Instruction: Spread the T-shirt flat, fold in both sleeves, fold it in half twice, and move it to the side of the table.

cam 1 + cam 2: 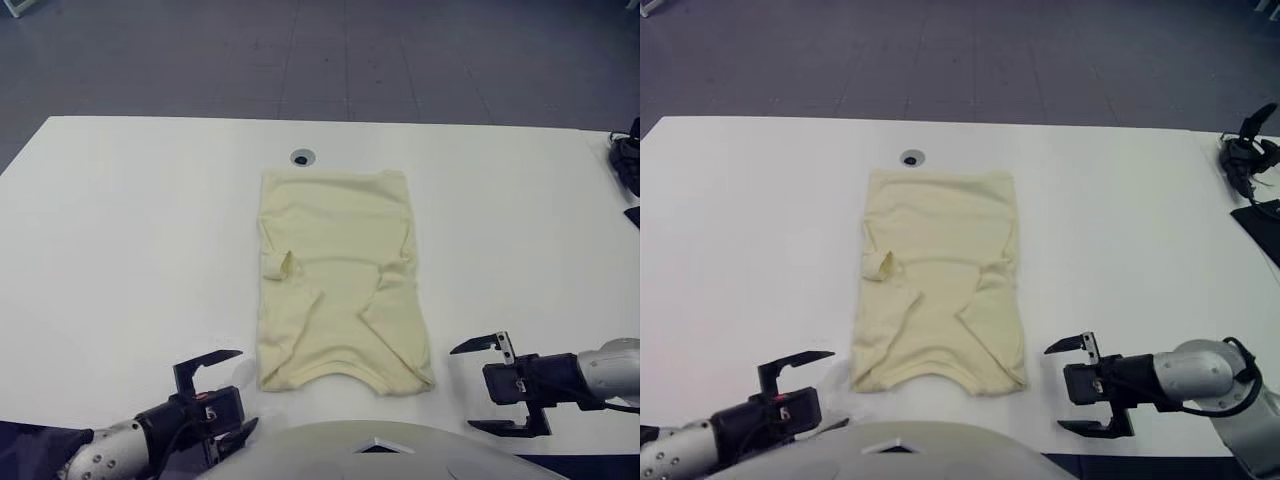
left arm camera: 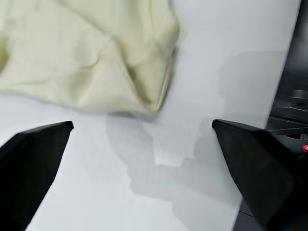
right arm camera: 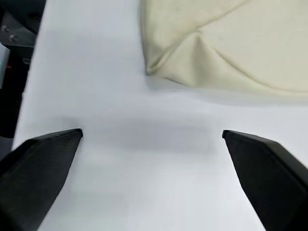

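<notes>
Left tool: released, fingers spread wide, nothing between them. It hangs low over the white surface at about 7 o'clock from the T-shirt, just outside the garment's near left corner and not touching it. In the left wrist view the left tool shows bare surface between its fingers, with the T-shirt corner lying just ahead.

Right tool: released, fingers likewise spread, holding nothing. It sits at about 5 o'clock from the T-shirt, just beside the near right corner, clear of the fabric. The right wrist view confirms this: the right tool stands over bare surface, the cloth corner near but apart.

T-shirt: pale yellow, lying flat at the middle of the surface as a long narrow rectangle, both sleeves turned in over the body, with creases across the near half.

Round cable port: at 11 o'clock, just beyond the garment's far edge.

Black cables: at 2 o'clock, on the surface's right edge, well apart.
</notes>
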Robot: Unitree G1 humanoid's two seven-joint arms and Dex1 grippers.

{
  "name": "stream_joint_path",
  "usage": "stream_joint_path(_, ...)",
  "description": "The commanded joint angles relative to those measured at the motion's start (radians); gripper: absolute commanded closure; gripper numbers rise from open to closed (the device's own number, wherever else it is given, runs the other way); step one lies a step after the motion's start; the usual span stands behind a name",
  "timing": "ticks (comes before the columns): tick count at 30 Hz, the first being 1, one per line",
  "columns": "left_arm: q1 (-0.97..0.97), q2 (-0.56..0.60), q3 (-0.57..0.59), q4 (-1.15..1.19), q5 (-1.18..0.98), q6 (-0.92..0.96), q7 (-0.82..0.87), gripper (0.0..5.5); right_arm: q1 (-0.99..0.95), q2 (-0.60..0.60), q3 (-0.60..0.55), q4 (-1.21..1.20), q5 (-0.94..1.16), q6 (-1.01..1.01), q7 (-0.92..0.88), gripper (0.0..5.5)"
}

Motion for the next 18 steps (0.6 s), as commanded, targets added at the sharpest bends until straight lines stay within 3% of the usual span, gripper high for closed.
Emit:
stream_joint_path(1, -0.056, -0.046, -0.106, 0.076, 0.133, -0.002, 0.011, 0.88, -0.054, 0.068, 0.069, 0.04, -0.077, -0.095, -0.075, 0.42)
stream_joint_path(18, -0.171, -0.113, -0.181, 0.167, 0.281, -0.024, -0.015, 4.17, -0.125, 0.139, 0.195, 0.009, -0.134, -0.09, -0.144, 3.42)
